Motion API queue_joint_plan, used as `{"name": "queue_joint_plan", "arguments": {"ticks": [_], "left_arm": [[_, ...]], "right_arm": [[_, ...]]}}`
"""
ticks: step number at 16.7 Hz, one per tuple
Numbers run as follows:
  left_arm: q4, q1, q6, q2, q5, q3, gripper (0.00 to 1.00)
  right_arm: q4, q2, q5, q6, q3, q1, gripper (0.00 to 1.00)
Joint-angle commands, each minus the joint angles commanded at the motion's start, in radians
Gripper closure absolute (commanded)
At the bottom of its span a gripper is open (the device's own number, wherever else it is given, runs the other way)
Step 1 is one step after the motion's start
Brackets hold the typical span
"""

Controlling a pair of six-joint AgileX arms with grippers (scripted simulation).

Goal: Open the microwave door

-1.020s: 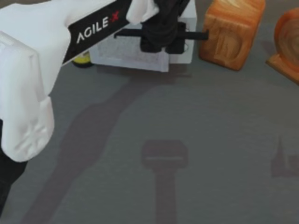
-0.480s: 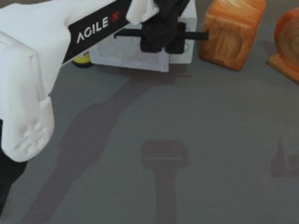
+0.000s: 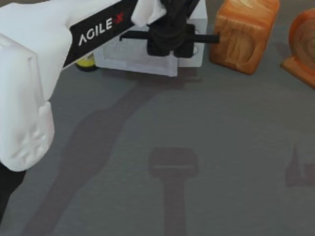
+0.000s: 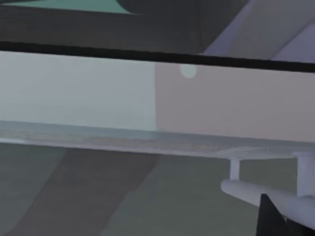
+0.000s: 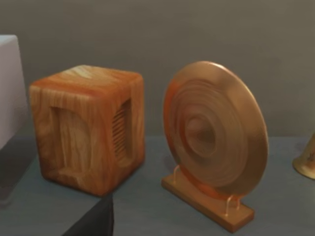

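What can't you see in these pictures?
- Microwave: top view, the left arm's tool covers its knobs.
- Left tool's fingers: partly hidden; the left wrist view shows only parts of them by the door handle.
- Right tool: not in the top view; only a finger shows in the right wrist view.
- Yellow thing: under the arm.

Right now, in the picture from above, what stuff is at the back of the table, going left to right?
Yellow thing peeking from under the left arm → microwave, with the left gripper over its door → orange wooden block → round orange disc on a stand.
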Motion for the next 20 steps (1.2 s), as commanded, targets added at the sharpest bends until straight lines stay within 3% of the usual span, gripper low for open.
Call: {"name": "queue_joint_plan", "arguments": {"ticks": [20], "left_arm": [[0.022,0.008,0.025,-0.027,0.006,-0.045,1.0]], "right_arm": [[0.0,0.0,0.0,0.0,0.0,0.0,0.0]]}}
